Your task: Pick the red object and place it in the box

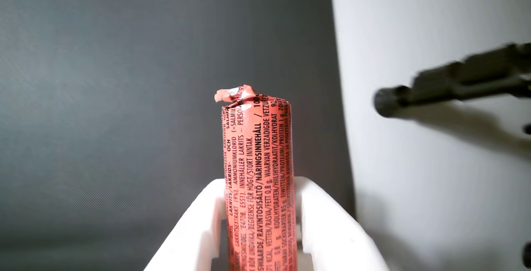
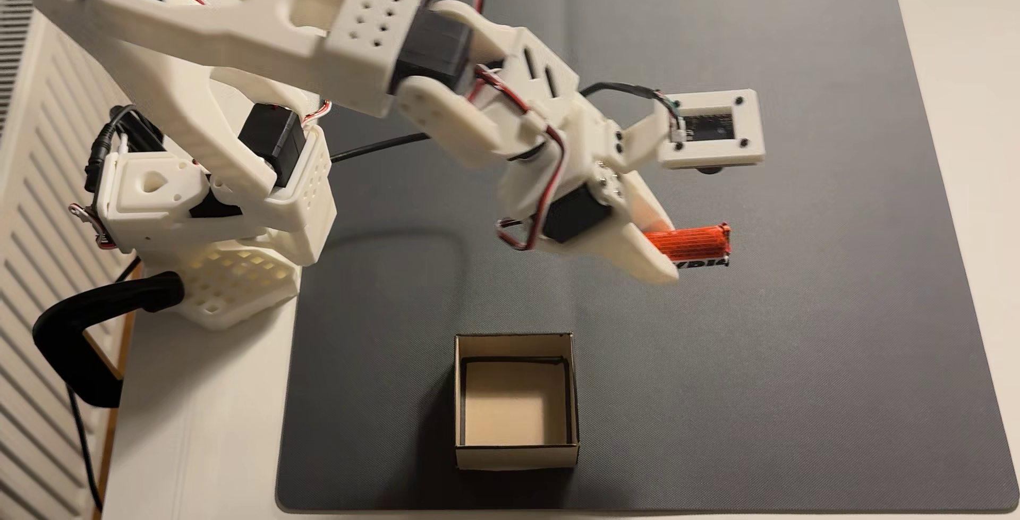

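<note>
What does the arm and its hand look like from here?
White 3D-printed arm with perforated link covers, black servo blocks and red-black-white wires looped along the joints. The hand has white, tapered, wedge-shaped fingers. A white framed camera bracket juts out beside the wrist.

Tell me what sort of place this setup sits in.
Probably a home or hobby desk. A white 3D-printed-looking arm is clamped to the edge of a pale table beside a slatted white panel, with a dark mat as its work area.
</note>
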